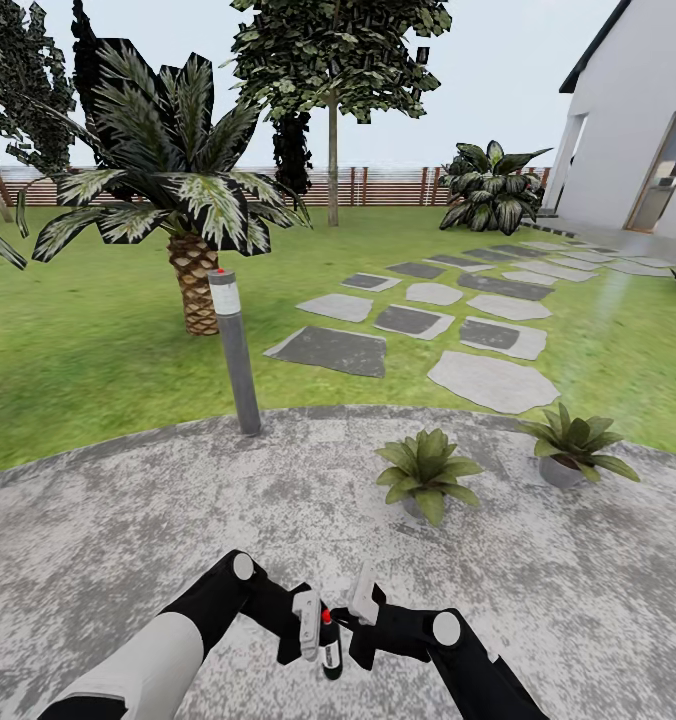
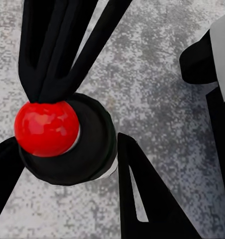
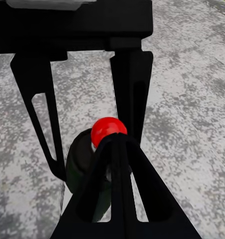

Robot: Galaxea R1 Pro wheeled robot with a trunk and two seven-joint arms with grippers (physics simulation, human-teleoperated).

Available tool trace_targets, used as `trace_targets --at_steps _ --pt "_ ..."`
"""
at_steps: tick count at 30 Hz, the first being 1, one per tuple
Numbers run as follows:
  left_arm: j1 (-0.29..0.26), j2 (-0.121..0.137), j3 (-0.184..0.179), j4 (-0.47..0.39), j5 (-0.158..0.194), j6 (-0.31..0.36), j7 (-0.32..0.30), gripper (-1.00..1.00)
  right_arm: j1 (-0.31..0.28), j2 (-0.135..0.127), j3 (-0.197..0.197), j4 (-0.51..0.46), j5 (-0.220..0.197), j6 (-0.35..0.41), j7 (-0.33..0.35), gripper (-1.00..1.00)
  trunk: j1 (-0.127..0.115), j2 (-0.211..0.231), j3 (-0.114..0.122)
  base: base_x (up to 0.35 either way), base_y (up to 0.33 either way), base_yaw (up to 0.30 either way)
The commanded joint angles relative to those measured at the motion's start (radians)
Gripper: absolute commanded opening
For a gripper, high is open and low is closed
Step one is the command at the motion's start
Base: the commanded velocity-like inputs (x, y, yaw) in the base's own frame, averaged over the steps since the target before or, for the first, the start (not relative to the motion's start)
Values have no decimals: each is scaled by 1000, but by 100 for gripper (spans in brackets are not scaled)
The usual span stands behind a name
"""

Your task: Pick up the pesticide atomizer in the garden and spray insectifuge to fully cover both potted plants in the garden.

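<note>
The pesticide atomizer [image 1: 330, 648] is a slim dark bottle with a red ball tip, held upright low in front of me over the grey patio. My left gripper [image 1: 318, 640] is shut on its body, one finger on each side [image 2: 137, 199]. My right gripper [image 1: 350, 612] is shut, and its joined fingertips [image 3: 112, 142] rest against the red tip [image 3: 108, 129]. The two potted plants stand ahead on the patio's far rim, well beyond the bottle. One potted plant [image 1: 428, 470] is near the centre. The other potted plant [image 1: 575, 440] is further right.
A grey bollard lamp [image 1: 236, 350] stands at the patio edge, with a small palm [image 1: 178, 200] behind it on the lawn. Stepping stones [image 1: 428, 325] lead to a white house [image 1: 638, 130]. A brown fence [image 1: 378, 187] closes the back.
</note>
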Motion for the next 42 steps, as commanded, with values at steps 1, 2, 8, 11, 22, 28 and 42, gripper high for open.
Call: trace_targets --at_steps 1,2,8,11,22,28,42 --pt "0 0 1 -1 7 -9 -1 -100 0 0 -1 -1 11 -7 1 -100 0 0 -1 0 0 0" --pt "1 0 1 -1 15 -11 -2 -100 0 0 -1 -1 12 -7 1 -100 0 0 -1 0 0 0" --pt "1 1 1 -1 30 -13 -4 -100 0 0 -1 -1 12 -7 1 -100 0 0 -1 0 0 0" --pt "6 53 -12 10 -4 -9 -2 -100 0 -1 -1 0 12 -7 1 -100 0 0 -1 0 0 0" --pt "6 173 -10 12 -119 -4 9 -100 0 -1 -1 4 13 -7 1 -100 0 0 -1 0 0 0" --pt "7 257 -2 8 -133 -5 13 -100 0 -3 -5 9 13 -7 -1 100 0 0 -1 0 0 0" --pt "5 277 336 73 78 94 339 -100 0 -99 -281 385 7 -15 -499 100 0 0 -1 0 0 0"
